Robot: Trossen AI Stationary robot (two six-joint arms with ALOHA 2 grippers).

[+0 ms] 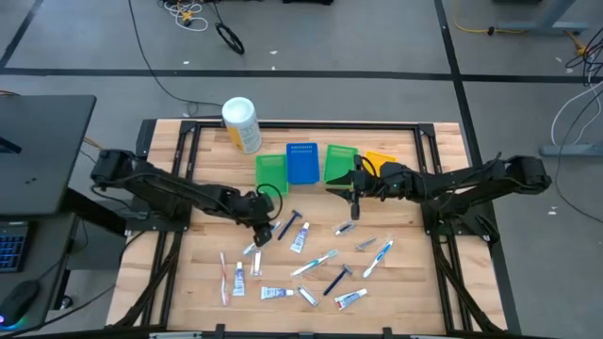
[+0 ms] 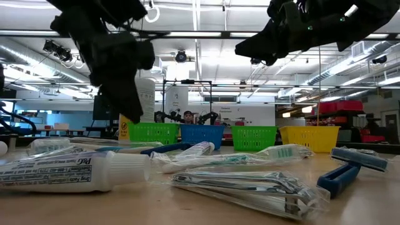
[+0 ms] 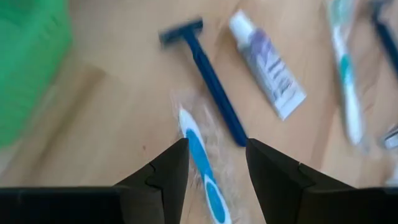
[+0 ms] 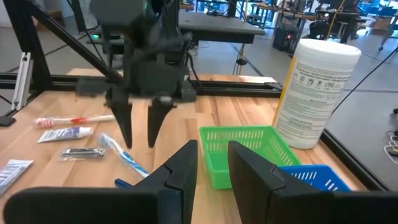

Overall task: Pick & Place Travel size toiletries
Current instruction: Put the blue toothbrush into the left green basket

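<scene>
The travel size toiletries lie scattered flat on the wooden table [image 1: 188, 273]: toothpaste tubes [image 1: 300, 240], toothbrushes [image 1: 379, 256], razors [image 1: 336, 279] and silvery packets [image 2: 250, 187]. My left gripper [image 3: 216, 144] hangs open, tilted down over a blue-white wrapped toothbrush [image 3: 199, 155], one finger on either side above it. A blue razor [image 3: 208, 87] and a toothpaste tube [image 3: 267, 68] lie just beyond it. My right gripper [image 1: 335, 185] hovers open and nearly level near the bins, with nothing between its fingers [image 4: 183, 168].
Four bins stand in a row at the table's far side: green [image 1: 271, 171], blue [image 1: 302, 162], green [image 1: 340, 162], yellow [image 1: 380, 162]. A big white canister [image 1: 241, 124] stands at the far left behind them. A black frame rail [image 1: 301, 122] runs around the table.
</scene>
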